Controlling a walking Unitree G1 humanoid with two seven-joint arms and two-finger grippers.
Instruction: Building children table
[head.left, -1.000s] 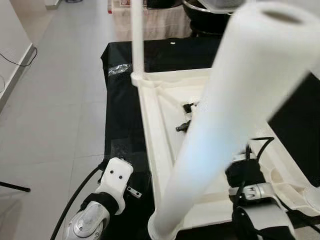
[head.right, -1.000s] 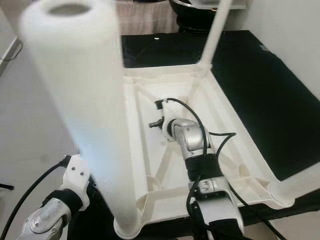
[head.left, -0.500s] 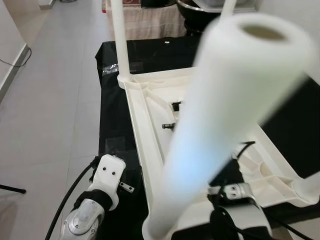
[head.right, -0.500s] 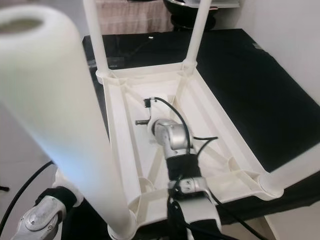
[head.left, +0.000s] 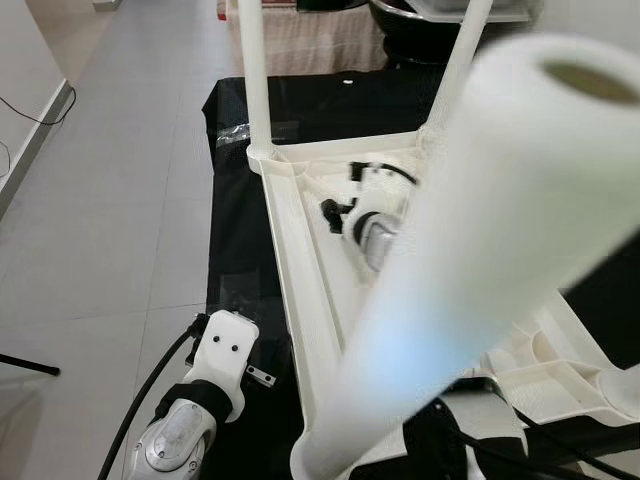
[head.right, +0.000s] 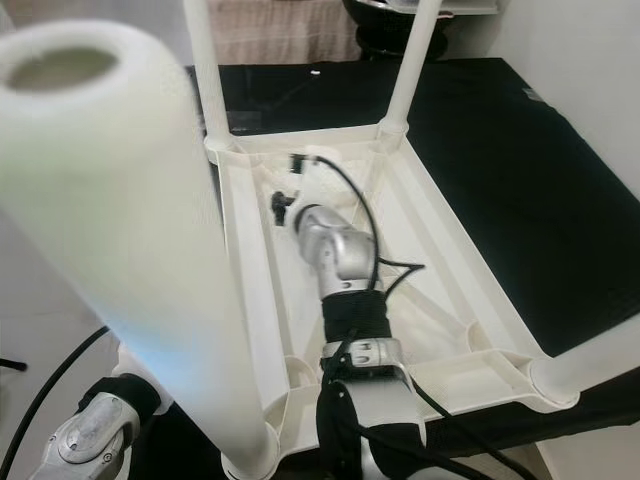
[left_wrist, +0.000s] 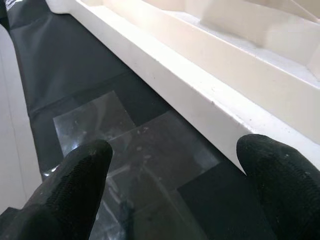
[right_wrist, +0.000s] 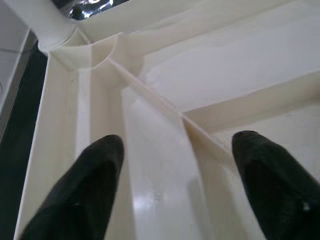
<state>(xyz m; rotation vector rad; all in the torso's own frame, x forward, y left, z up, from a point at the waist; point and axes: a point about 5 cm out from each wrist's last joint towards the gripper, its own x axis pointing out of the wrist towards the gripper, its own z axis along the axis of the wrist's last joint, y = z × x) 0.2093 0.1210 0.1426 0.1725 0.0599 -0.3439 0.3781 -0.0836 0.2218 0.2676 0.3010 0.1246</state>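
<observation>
Upturned white table (head.right: 440, 250) on a black cloth (head.right: 520, 190), legs (head.right: 205, 70) pointing up. Right gripper (right_wrist: 172, 165) released, reaching toward the far left corner inside. Left gripper (left_wrist: 175, 185) released too, near the table's left rim.

Grey tiled floor (head.left: 120, 200); black mat (head.right: 520, 180); white wall (head.left: 25, 70) left.

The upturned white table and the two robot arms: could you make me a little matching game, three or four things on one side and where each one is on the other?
Things:
1. right gripper
2. left gripper
3. near-left table leg
4. black cloth

Places:
A. spread under the upturned table
B. standing up close to the camera, blurred
C. inside the table's ribbed underside, jaws open, toward the far-left corner
D. outside the table's left rim, jaws open over a shiny clear patch

Pairs: 1-C, 2-D, 3-B, 4-A
</observation>
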